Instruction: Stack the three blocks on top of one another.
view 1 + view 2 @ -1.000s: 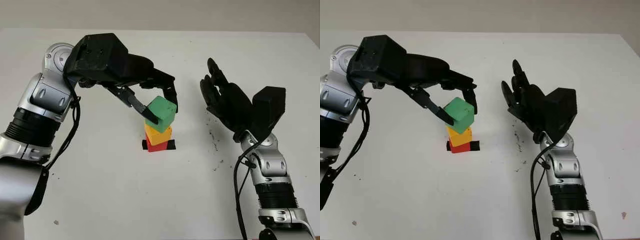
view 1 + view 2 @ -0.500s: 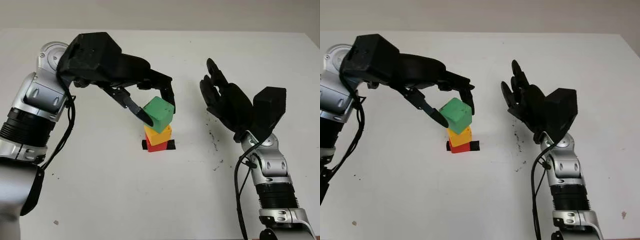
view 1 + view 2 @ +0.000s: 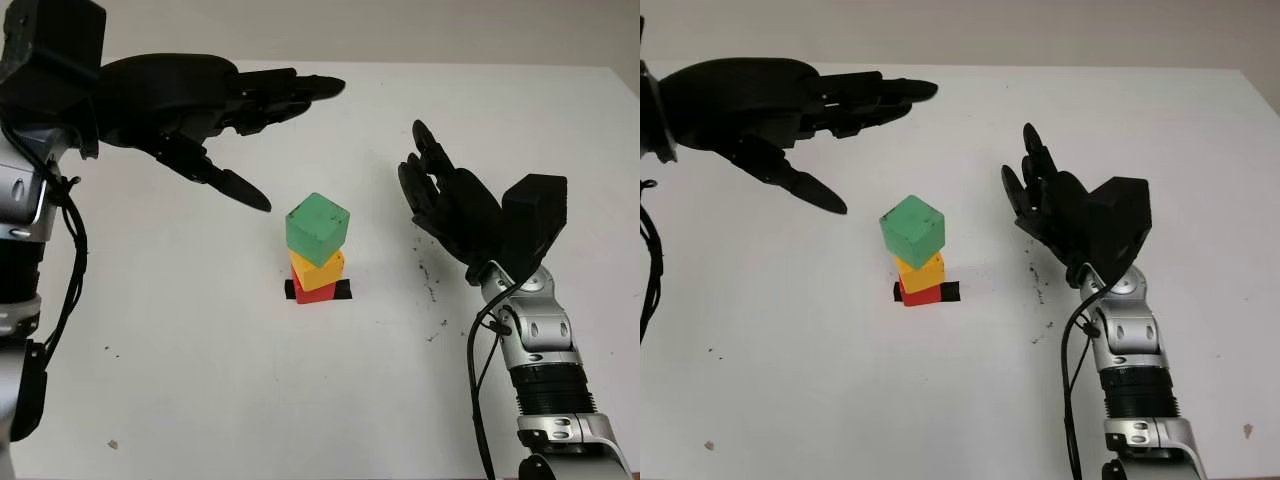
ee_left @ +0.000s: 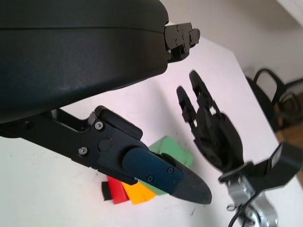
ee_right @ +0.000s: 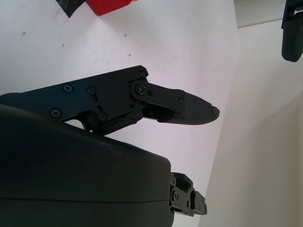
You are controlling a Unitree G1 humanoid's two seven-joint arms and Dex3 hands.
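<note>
Head views: on the white table [image 3: 200,380], the green block [image 3: 317,229] sits skewed atop the yellow block [image 3: 318,270], which sits on the red block [image 3: 303,291] over a black tape mark [image 3: 342,290]. The left hand [image 3: 215,110] hovers up-left of the stack, open, holding nothing. The right hand [image 3: 455,210] stands upright right of it, open.

Left wrist view: a finger [image 4: 156,172] overlaps the stack.

Right wrist view: the red block [image 5: 108,5] lies at the frame edge.
</note>
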